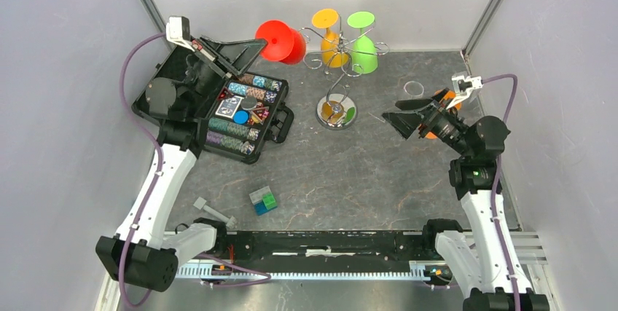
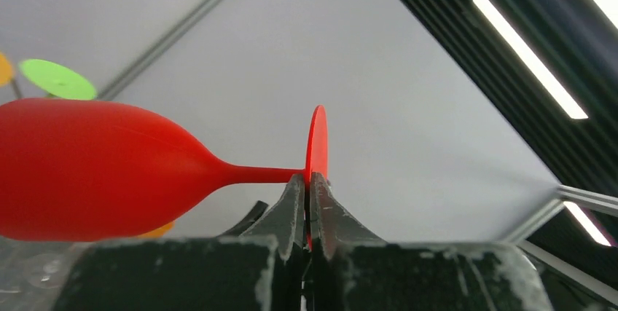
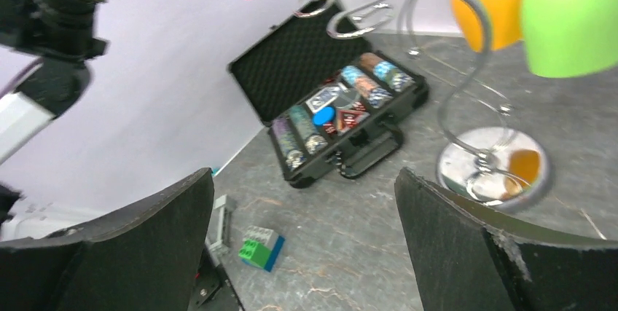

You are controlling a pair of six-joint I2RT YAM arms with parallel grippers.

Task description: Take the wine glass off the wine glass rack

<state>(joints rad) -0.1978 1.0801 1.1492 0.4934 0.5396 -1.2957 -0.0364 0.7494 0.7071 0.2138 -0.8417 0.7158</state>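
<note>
The red wine glass (image 1: 282, 42) lies sideways in the air, just left of the wine glass rack (image 1: 337, 54), a silver wire stand with a round mirrored base (image 1: 336, 113). My left gripper (image 1: 256, 46) is shut on the glass's round foot (image 2: 317, 143); the fingers (image 2: 291, 205) pinch the disc's edge and the bowl (image 2: 95, 169) points right. An orange glass (image 1: 331, 38) and a green glass (image 1: 364, 45) hang on the rack. My right gripper (image 1: 399, 120) stands open and empty to the right of the base; its fingers (image 3: 157, 227) frame bare table.
An open black case of poker chips (image 1: 237, 111) sits at the left, under my left arm. A green and blue brick block (image 1: 263, 201) and a grey part (image 1: 215, 213) lie near the front. A thin ring (image 1: 414, 88) lies at the back right.
</note>
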